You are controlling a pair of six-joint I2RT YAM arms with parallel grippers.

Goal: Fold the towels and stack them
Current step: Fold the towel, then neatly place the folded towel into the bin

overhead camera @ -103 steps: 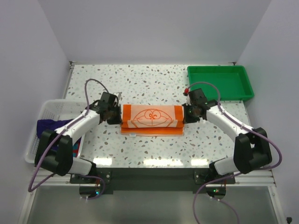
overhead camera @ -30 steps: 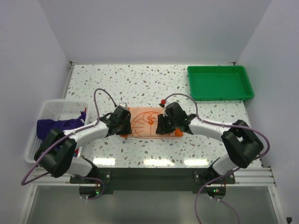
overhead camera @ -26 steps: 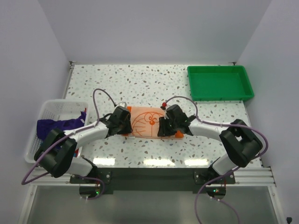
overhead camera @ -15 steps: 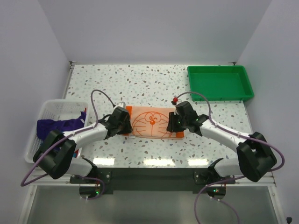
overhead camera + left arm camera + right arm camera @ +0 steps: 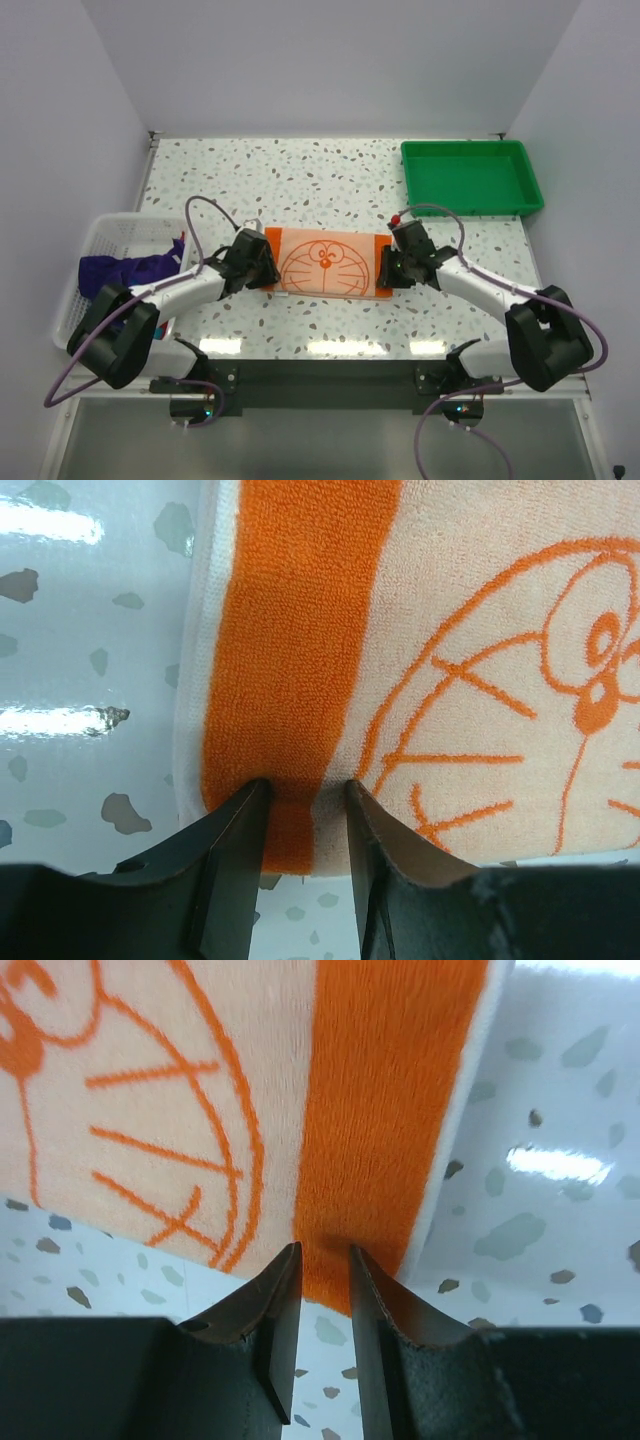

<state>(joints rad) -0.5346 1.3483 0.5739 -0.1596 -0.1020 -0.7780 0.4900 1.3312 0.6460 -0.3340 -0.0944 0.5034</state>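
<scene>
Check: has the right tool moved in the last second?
Yes. The right tool went rightward, toward the tray side. It was mid-towel beside the cat face and is now at the right edge.

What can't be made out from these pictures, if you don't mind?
Top view: both short ends of the orange towel sit under the left claw and right claw.
Top view: the left arm covers part of the purple cloth in the white basket; anything beneath is hidden.
Wrist views: the frame edges cut off most of the towel; its layer count is unclear.
</scene>
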